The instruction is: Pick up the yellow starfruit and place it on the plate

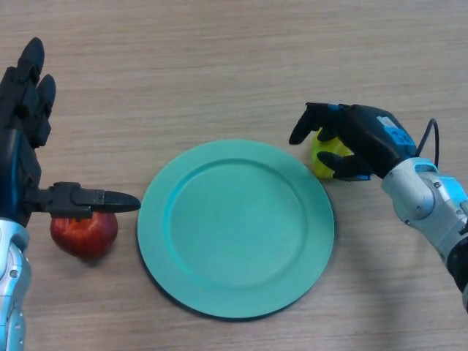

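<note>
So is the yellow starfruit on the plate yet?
No, the yellow starfruit lies on the table by the green plate's right rim, with the right hand curled over it.

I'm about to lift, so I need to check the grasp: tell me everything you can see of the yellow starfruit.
The starfruit is a small yellow-green fruit with a smooth, slightly glossy skin. Only part shows, since the right hand covers its top and far side. It sits on the wooden table just off the upper right rim of the green plate, not on it. The hand's fingers and thumb curl round it; whether it has left the table I cannot tell.
</note>
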`<action>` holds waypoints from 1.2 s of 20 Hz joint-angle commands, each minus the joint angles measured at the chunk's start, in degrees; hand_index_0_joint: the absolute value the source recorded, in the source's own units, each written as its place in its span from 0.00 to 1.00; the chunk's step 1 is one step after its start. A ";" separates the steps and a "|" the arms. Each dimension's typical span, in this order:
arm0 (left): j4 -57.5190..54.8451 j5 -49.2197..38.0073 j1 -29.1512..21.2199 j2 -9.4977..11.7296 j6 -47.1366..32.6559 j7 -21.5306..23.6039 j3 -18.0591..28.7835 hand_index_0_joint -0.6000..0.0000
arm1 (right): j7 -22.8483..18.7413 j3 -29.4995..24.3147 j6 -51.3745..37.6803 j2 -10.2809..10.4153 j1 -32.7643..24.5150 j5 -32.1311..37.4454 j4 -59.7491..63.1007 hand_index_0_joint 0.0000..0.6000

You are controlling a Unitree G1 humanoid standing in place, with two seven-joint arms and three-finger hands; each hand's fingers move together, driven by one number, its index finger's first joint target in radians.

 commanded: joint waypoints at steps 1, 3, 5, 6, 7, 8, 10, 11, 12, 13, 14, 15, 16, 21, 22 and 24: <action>-2.36 -2.03 -2.66 2.96 -8.72 0.93 2.53 1.00 | -6.72 -0.99 -4.57 -3.46 -4.03 -2.13 -2.44 1.00; -2.50 -1.95 -2.40 2.63 -8.52 0.85 2.26 1.00 | -11.98 0.21 -3.73 -4.44 -4.38 -7.42 -3.28 1.00; -2.87 -2.28 -2.49 2.60 -8.36 0.77 2.45 1.00 | -12.37 -0.54 -3.76 -5.02 -3.93 -9.13 -5.17 1.00; -2.96 -2.22 -2.53 2.60 -8.37 0.83 2.48 1.00 | -12.58 -0.85 -3.20 -5.16 -3.46 -9.80 -6.52 1.00; -3.06 -1.98 -2.50 2.52 -8.55 0.92 2.36 1.00 | -10.95 -2.04 -3.50 -5.10 -2.70 -8.85 -8.13 1.00; -3.06 -1.80 -2.50 2.42 -8.81 0.99 2.27 1.00 | -10.46 -2.44 -2.77 -5.02 -1.95 -8.86 -9.89 1.00; -3.25 -1.65 -2.41 2.22 -9.24 1.19 2.21 1.00 | -8.03 -4.07 -2.96 -4.18 -0.46 -6.31 -13.03 1.00; -3.67 -2.02 -2.46 2.15 -9.08 1.23 2.23 1.00 | -2.74 -5.99 -3.30 -2.82 0.89 -0.77 -15.81 1.00; -3.84 -2.11 -2.44 2.09 -9.12 1.31 2.23 1.00 | -1.41 -6.40 -2.81 -2.53 1.61 1.14 -17.82 1.00; -3.96 -2.08 -2.29 2.00 -9.28 1.42 2.18 1.00 | 0.75 -6.94 -2.22 -2.05 2.77 4.58 -20.69 1.00; -4.08 -2.16 -2.16 1.98 -9.28 1.45 2.18 1.00 | 3.99 -7.60 -1.50 -1.43 3.86 8.63 -23.02 1.00; -4.33 -2.30 -2.07 1.98 -9.08 1.52 2.21 1.00 | 7.03 -7.95 0.47 -0.97 5.41 13.06 -26.89 1.00; -4.39 -2.32 -2.06 1.98 -8.98 1.54 2.20 1.00 | 7.13 -7.89 0.92 -1.00 5.61 13.52 -27.59 0.92; -5.96 -1.99 -2.10 1.87 -6.87 1.22 1.41 1.00 | 11.61 -8.76 7.96 -0.45 8.32 26.14 -38.19 0.00; -6.39 -2.04 -2.05 1.79 -6.46 1.07 1.31 1.00 | 12.20 -8.82 9.82 -0.54 9.41 27.50 -40.36 0.00; -7.21 -1.42 -1.98 1.57 -5.96 0.96 0.98 1.00 | 15.96 -9.10 15.87 -0.48 12.23 32.43 -46.72 0.00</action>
